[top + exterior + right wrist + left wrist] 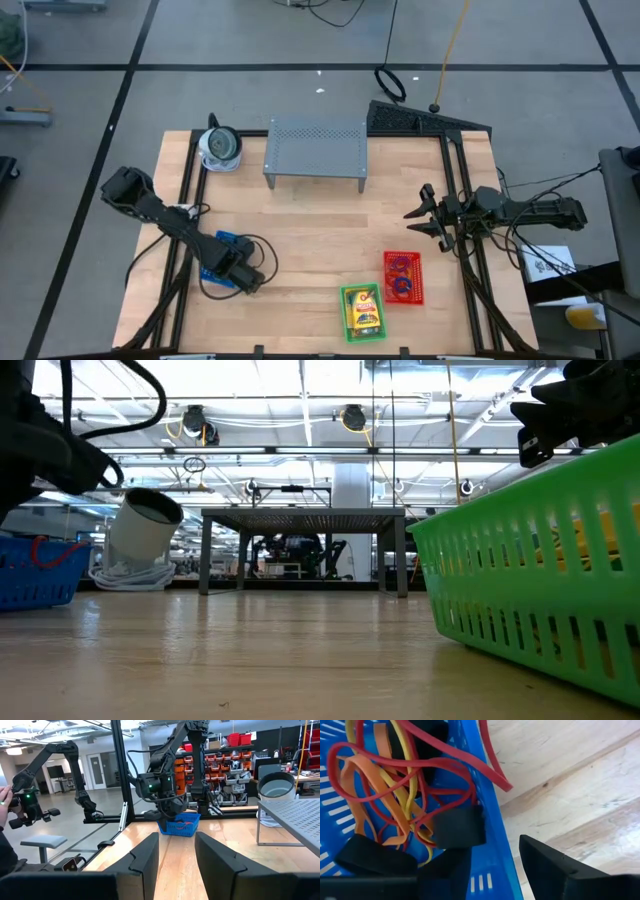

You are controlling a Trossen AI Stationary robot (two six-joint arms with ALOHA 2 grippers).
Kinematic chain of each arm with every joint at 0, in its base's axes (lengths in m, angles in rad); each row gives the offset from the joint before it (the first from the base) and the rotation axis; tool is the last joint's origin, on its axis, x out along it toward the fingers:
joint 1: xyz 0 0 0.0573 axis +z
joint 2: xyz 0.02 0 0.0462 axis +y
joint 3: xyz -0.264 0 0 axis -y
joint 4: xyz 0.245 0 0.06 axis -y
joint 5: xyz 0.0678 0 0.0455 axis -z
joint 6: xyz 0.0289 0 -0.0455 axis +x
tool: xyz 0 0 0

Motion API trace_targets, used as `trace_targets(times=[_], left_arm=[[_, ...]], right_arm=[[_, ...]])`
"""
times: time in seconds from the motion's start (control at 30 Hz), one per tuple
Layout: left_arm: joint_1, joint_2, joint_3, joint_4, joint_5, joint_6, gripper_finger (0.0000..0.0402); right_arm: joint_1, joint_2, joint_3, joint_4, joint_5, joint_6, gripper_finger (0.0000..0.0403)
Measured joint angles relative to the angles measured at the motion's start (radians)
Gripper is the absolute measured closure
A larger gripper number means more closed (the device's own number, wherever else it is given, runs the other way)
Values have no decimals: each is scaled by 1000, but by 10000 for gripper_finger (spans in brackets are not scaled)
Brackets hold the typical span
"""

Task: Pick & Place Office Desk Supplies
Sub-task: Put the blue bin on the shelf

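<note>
Left tool (485,865), fingers spread astride the blue basket (492,845) wall, hides part of the tangled rubber bands (395,785). Right tool (425,217) hovers spread, empty, over the surface (300,230); green basket (362,312) contents indistinct.

Two black jointed arms (165,215), looping black cables, matte wedge-shaped fingers (220,860) on each gripper.

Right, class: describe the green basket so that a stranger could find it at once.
Start at the wooden table and go to its front edge. The green basket sits there, holding yellow crayon boxes, beside a red basket; the blue one lies far left.
</note>
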Motion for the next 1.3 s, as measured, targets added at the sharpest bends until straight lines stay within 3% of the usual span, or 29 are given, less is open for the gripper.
trace_targets(times=[0.17, 0.33, 0.4, 0.7, 1.0, 1.17, 1.3], left_arm=[[2, 0, -31, 4, 7, -13, 249], [19, -1, -78, 35, 4, -3, 362], [32, -4, -98, 64, 5, -3, 387], [113, -8, -127, 82, 32, 8, 397], [157, -50, -108, 70, -48, -43, 398], [165, -133, -21, -36, -71, -61, 400], [172, -155, 115, -238, -94, -76, 400]], right_arm=[[0, 0, 0, 0, 0, 0, 287], [0, 0, 0, 0, 0, 0, 287], [0, 0, 0, 0, 0, 0, 287], [0, 0, 0, 0, 0, 0, 287], [0, 0, 0, 0, 0, 0, 287], [0, 0, 0, 0, 0, 0, 287], [0, 0, 0, 0, 0, 0, 287]])
